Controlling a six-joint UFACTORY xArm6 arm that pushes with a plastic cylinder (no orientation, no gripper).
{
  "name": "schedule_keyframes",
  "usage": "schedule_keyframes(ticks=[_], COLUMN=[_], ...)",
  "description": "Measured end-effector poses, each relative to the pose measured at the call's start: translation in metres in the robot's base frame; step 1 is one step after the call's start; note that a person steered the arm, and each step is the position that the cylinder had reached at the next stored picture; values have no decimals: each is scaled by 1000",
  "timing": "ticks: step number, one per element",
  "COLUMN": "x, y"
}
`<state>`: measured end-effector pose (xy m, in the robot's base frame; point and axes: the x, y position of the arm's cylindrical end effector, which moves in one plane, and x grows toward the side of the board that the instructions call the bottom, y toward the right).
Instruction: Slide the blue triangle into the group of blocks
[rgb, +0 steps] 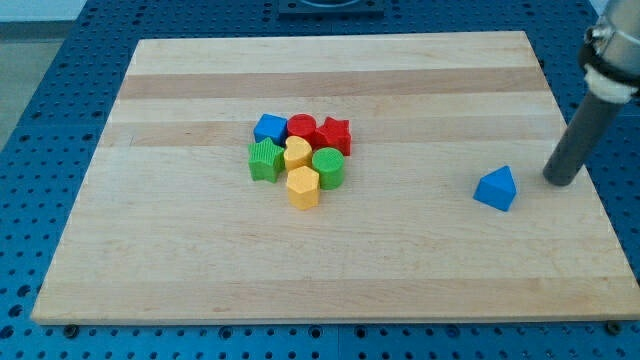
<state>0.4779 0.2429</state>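
Observation:
The blue triangle (496, 188) lies alone on the wooden board (330, 260) at the view's right. My tip (560, 181) rests on the board just to the right of the triangle, a short gap apart from it. The group of blocks sits left of the board's middle: a blue block (269, 128), a red round block (301, 127), a red star (334, 134), a green star (265, 160), a yellow heart (297, 153), a green round block (328, 168) and a yellow hexagon (303, 187). They touch one another.
The board lies on a blue perforated table (40, 120). The board's right edge (585, 170) runs close behind my tip.

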Motion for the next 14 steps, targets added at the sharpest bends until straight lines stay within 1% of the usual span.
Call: schedule_keyframes(ticks=[1,2,3,4,5,6,7,8,9,10,11,12,13,14], x=[19,19,7,-15,9,50,52,15,-24,-19,30,48,33,48], y=[-82,-115,-83,-87,-132,-173,-169,-134,-135,-170,-204,-217,-170,-137])
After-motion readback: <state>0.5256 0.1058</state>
